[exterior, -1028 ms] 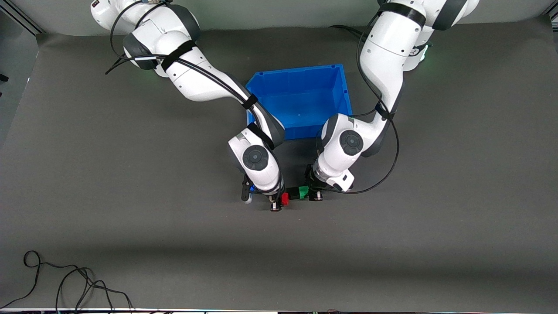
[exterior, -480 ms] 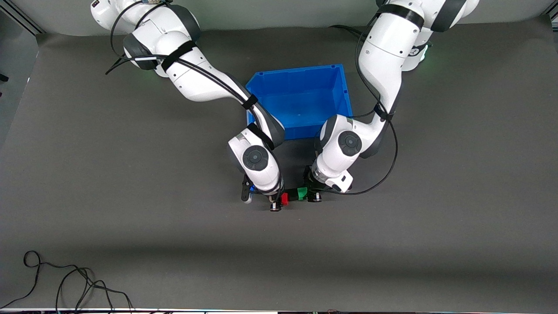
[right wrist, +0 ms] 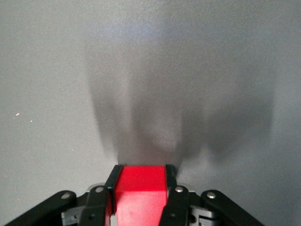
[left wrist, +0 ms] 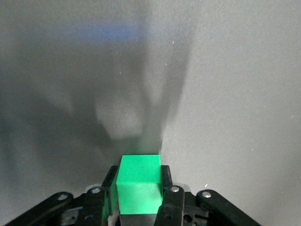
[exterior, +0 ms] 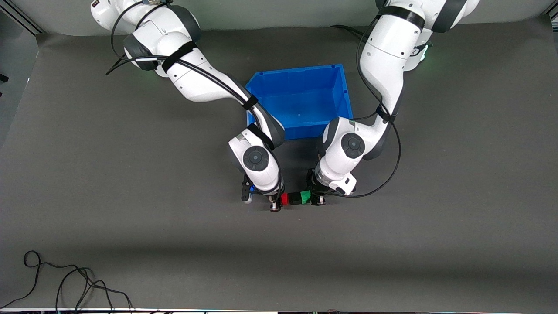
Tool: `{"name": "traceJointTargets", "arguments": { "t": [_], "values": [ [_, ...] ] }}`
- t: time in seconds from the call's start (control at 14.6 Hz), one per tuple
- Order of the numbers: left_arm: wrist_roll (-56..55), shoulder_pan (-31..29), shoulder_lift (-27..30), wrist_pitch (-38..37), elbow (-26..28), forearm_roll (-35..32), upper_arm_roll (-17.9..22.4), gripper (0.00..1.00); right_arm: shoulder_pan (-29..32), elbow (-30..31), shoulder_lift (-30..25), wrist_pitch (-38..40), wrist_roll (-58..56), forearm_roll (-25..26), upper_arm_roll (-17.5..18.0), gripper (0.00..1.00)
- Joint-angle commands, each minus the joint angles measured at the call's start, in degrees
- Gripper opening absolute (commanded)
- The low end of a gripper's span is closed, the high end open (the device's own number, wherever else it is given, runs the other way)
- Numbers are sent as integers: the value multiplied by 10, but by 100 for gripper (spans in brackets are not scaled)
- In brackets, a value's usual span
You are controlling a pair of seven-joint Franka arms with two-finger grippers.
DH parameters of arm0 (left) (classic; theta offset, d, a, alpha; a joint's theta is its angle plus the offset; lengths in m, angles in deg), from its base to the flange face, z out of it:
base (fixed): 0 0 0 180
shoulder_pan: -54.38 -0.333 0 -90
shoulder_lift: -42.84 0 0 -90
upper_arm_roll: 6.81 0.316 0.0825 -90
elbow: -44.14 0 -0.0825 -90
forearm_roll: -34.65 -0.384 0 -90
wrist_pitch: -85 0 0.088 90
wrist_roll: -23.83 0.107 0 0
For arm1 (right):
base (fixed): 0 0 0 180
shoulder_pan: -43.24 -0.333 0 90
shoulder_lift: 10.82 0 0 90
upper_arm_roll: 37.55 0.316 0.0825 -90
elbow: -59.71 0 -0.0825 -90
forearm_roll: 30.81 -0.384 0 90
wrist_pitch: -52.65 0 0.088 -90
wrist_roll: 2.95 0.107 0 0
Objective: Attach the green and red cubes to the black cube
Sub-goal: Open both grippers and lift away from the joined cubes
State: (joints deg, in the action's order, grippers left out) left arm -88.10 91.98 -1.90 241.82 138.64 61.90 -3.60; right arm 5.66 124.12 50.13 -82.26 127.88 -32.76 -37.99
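Two grippers hold a row of three cubes, just below centre of the front view.

From left to right: the right gripper is clamped on the red cube; next comes the black cube, sitting between the coloured ones with the green cube against it, and the left gripper pinches the green one. Above the row, in the upper middle, stands a blue bin on the grey mat. A black cable lies at the lower left corner.

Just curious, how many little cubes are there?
3, in a row: small red cube in the right pincer, matte black cube in between, green cube in the left pincer.
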Motion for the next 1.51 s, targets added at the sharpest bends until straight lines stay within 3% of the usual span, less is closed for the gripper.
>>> {"name": "traceJointTargets", "arguments": {
  "t": [0.0, 0.21, 0.27, 0.34, 0.41, 0.69, 0.82, 1.1, 1.3, 1.44],
  "values": [
    [-25, 20, -25, 7, -24, -8, 10, 16, -6, -10, 8, -4, 14, 12, -4, 0],
    [-24, 22, -26, 7, -27, -8, 10, 21, -4, -11, 7, -4, 16, 12, -4, 0],
    [-24, 22, -25, 7, -27, -11, 10, 36, -3, -11, 7, -4, 16, 12, -4, 62],
    [-22, 22, -25, 6, -26, -12, 11, 82, -3, -11, 7, -5, 10, 12, -4, 99],
    [-22, 20, -25, 6, -26, -19, 11, 100, -2, -12, 7, -5, 7, 12, -4, 100],
    [-16, 13, -17, -11, -18, -59, 34, 100, 3, -17, 1, -5, -24, 11, -4, 100],
    [14, 11, -3, -68, -15, -70, 64, 100, 22, -18, -13, 0, -42, 7, -3, 100],
    [185, -13, 47, -206, -7, -70, 112, 100, 69, -18, -65, 58, -107, 5, 11, 100],
    [345, -81, 114, -316, -3, -72, 116, 100, 130, -18, -125, 163, -186, -3, 52, 100],
    [466, -122, 157, -391, -4, -94, 117, 100, 158, -17, -165, 219, -230, -15, 60, 100]
  ]
}}
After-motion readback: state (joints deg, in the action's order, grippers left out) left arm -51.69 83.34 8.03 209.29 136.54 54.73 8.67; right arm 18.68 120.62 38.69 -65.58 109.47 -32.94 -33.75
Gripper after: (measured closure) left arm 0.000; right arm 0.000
